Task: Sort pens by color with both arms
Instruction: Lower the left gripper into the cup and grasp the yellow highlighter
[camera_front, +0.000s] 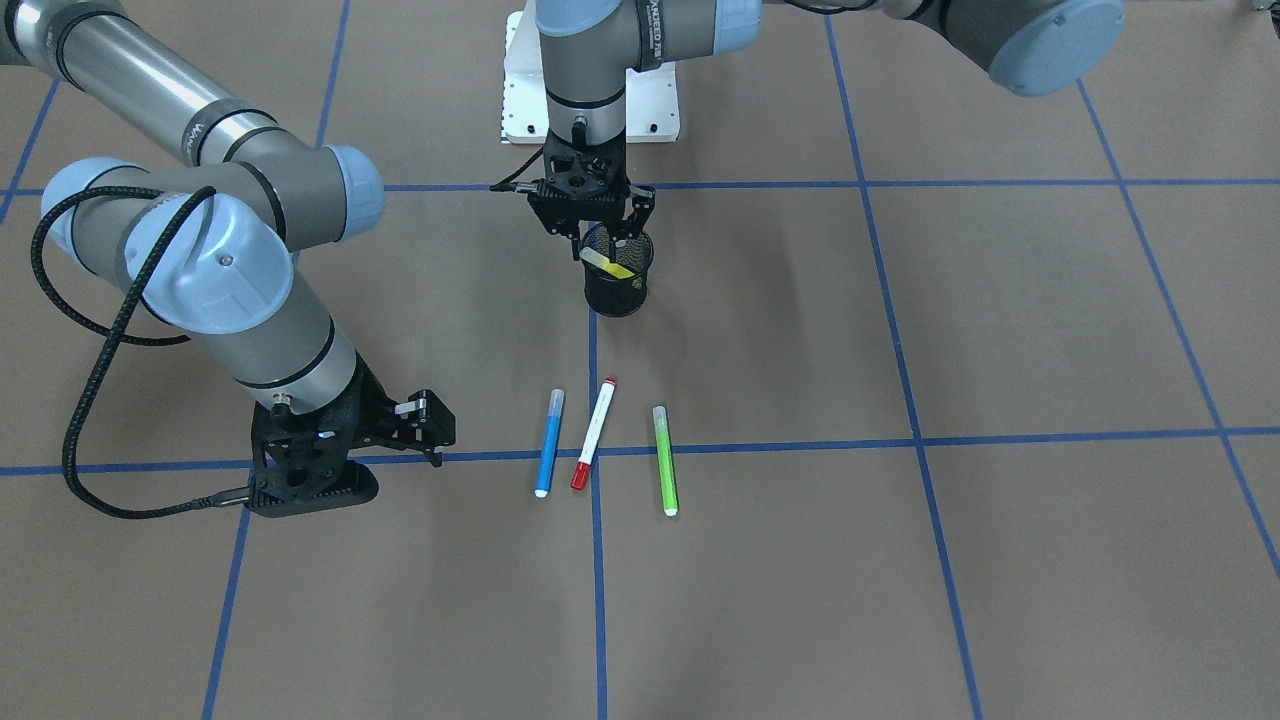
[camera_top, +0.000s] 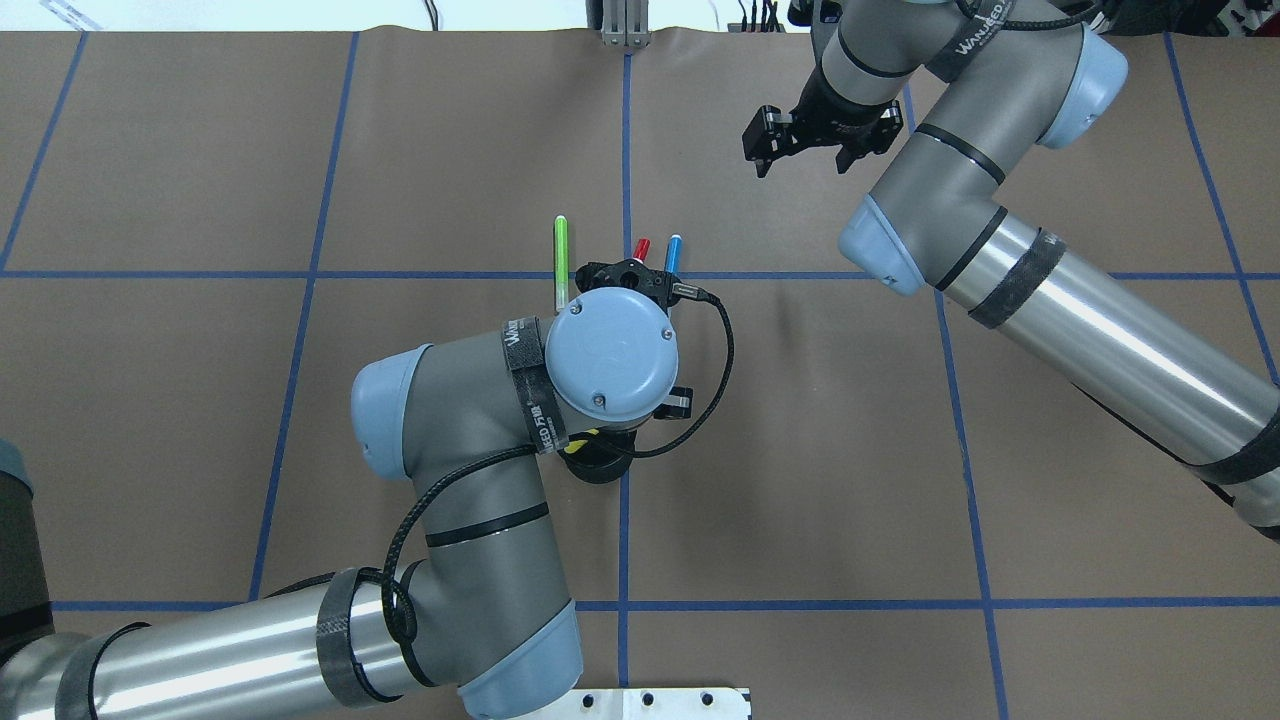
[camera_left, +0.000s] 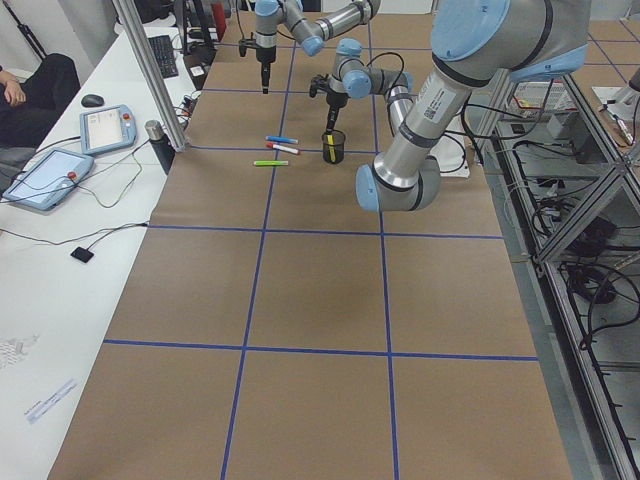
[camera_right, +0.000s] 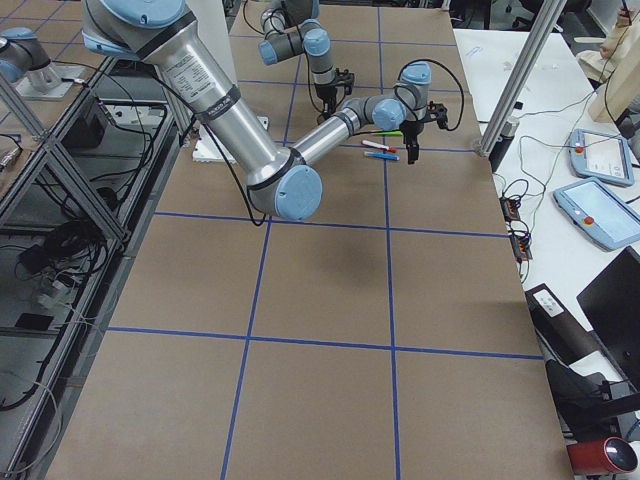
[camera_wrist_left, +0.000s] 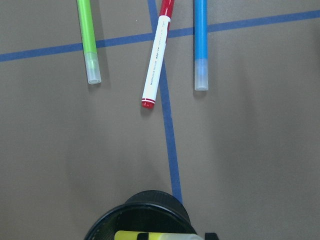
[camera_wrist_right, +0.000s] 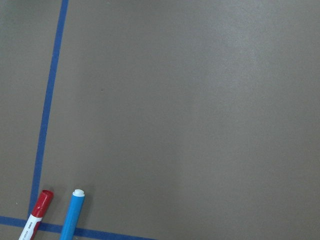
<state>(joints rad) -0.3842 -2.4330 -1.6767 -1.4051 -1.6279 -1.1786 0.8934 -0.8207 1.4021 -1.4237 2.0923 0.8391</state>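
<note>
Three pens lie side by side near the black mesh cup (camera_front: 616, 290): blue pen (camera_front: 549, 443), red-capped white pen (camera_front: 594, 434), light green pen (camera_front: 665, 460). The yellow pen (camera_front: 607, 263) leans inside the cup, under the released left gripper (camera_front: 612, 230). The right gripper (camera_front: 432, 430), spread and empty, hangs well apart.

Overhead: left arm (camera_top: 610, 355) covers most of cup (camera_top: 605, 470). Left wrist: yellow pen (camera_wrist_left: 150, 235) cut by bottom edge.

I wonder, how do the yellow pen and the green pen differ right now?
The yellow pen sits tilted inside the black mesh cup; the green pen lies flat on the table. The left gripper hangs over the yellow pen; none is over the green pen. Both are slim markers.
</note>
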